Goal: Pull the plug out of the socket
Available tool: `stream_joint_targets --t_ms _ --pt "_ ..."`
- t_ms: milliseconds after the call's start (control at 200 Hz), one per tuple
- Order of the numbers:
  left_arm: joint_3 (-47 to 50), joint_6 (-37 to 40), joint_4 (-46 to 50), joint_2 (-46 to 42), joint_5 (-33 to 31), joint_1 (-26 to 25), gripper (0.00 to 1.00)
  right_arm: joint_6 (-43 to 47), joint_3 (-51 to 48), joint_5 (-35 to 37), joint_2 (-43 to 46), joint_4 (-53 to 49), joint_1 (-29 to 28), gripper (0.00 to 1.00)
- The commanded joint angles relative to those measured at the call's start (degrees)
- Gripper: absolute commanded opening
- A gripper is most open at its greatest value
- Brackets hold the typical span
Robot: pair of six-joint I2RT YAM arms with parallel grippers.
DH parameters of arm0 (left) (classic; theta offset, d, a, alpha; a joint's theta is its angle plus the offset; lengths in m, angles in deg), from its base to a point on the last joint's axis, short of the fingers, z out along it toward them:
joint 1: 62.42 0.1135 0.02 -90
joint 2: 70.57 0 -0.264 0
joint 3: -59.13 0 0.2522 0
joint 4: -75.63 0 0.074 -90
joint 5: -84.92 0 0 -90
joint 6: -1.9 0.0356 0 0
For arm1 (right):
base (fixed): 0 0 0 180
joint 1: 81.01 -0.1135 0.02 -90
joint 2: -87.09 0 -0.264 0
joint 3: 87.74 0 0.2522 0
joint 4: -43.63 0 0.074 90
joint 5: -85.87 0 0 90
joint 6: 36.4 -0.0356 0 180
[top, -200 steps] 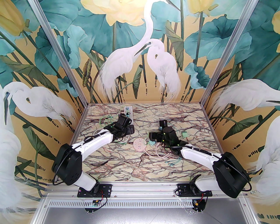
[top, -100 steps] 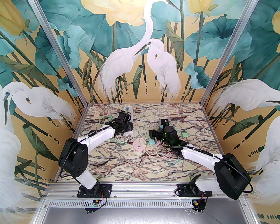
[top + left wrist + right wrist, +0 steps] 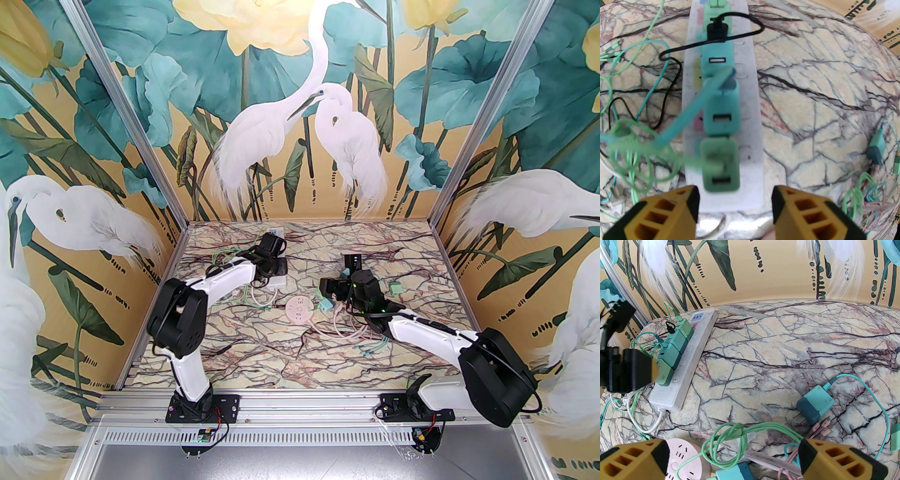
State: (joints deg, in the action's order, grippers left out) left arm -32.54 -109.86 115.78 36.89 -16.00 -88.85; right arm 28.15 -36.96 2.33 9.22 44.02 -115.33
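A white power strip (image 3: 752, 140) lies lengthwise at the back left of the table (image 3: 281, 356), also seen as the power strip (image 3: 693, 366). Several green and teal charger plugs sit in a row in it. The nearest one is a green plug (image 3: 720, 164), with a teal plug (image 3: 721, 114) behind it. My left gripper (image 3: 734, 211) hovers open over the strip's near end, its yellow fingers (image 3: 670, 211) on either side of the strip and just short of the green plug. My right gripper (image 3: 733, 462) is open at mid table, with nothing between its fingers.
A pink round socket (image 3: 299, 309) and a loose teal charger (image 3: 325, 305) lie at the centre. Another loose teal charger (image 3: 814, 406) and a green one (image 3: 396, 288) lie to the right. Green, teal and black cables (image 3: 635, 150) tangle left of the strip.
My left arm has reached farther back along the power strip, with its elbow lifting and swinging right. The right arm has barely moved.
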Motion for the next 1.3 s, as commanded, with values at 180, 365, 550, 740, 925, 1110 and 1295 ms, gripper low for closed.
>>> stream_joint_targets --t_ms 180,365,550,740,925,1110,1295 --pt "-5.4 2.3 3.1 5.4 1.1 1.7 0.46 -0.9 0.4 0.8 0.6 -0.4 0.3 0.99" --pt "-5.8 3.3 3.5 6.9 1.3 1.7 0.34 -1.0 0.3 0.4 0.4 -0.3 0.3 0.99" --pt "-4.2 3.2 3.9 5.5 1.7 1.7 0.24 -1.1 0.8 -0.4 -0.2 -0.6 0.3 0.99" --pt "2.8 1.3 3.3 -1.1 2.5 1.6 0.24 -1.5 1.6 -1.9 -1.4 -0.4 0.2 0.99" --pt "11.6 -1.5 1.4 -8.7 3.5 0.0 0.24 -3.3 6.3 -5.4 -6.7 -4.8 0.1 0.99" --pt "17.9 -3.7 1.4 -13.6 2.6 -3.5 0.24 -5.4 7.8 -14.2 -10.5 0.4 -0.5 0.72" --pt "22.5 -6.7 0.8 -17.5 2.4 -5.7 0.24 -6.5 18.4 -20.1 -19.3 -2.6 -3.3 0.52"
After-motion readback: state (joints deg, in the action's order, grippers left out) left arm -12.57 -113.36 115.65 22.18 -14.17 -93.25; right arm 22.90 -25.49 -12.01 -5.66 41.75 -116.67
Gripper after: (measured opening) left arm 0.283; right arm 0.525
